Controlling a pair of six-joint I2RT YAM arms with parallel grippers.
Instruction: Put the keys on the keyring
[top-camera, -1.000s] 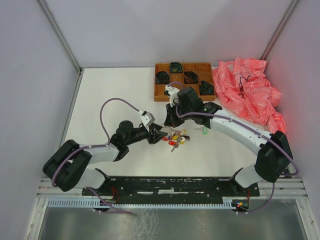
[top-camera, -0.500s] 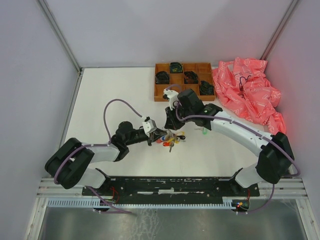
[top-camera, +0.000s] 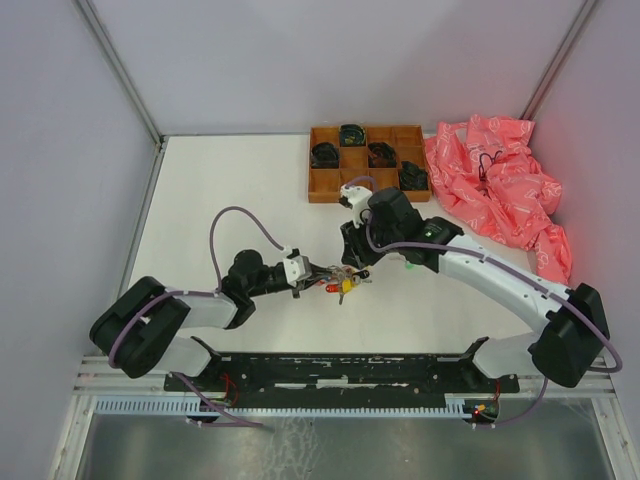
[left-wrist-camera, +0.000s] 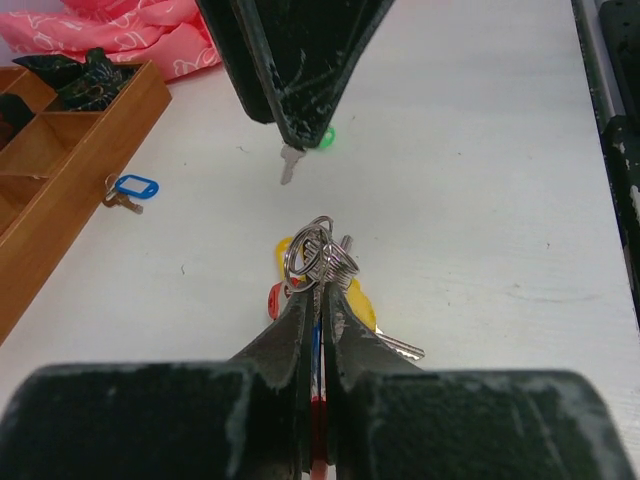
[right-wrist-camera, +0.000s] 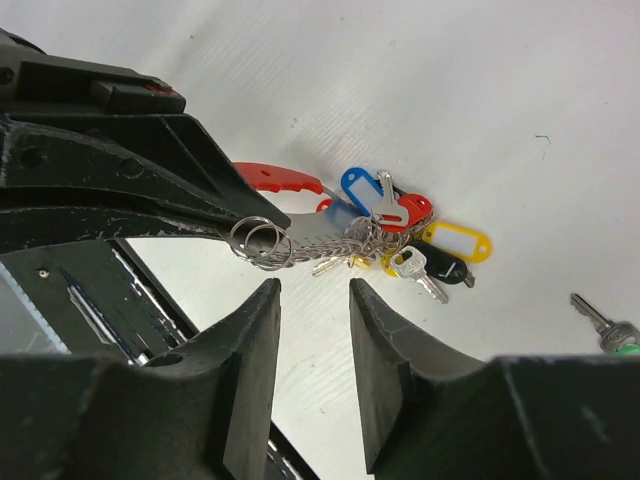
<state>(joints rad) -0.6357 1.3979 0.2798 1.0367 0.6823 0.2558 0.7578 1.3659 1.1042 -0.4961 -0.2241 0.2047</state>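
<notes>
- Your left gripper (left-wrist-camera: 318, 292): arm stretched low over the table (top-camera: 230, 190), jaws clamped on the keyring (left-wrist-camera: 318, 256), with the keys (right-wrist-camera: 400, 225) bunched at the ring.
- Your right gripper (right-wrist-camera: 312, 292): arm arched over and tilted down near the ring, jaws apart.

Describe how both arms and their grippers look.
The left arm and right arm have white links, bulky black joints and a loose purple cable. The left gripper and right gripper each carry two black tapering fingers, scuffed whitish.
</notes>
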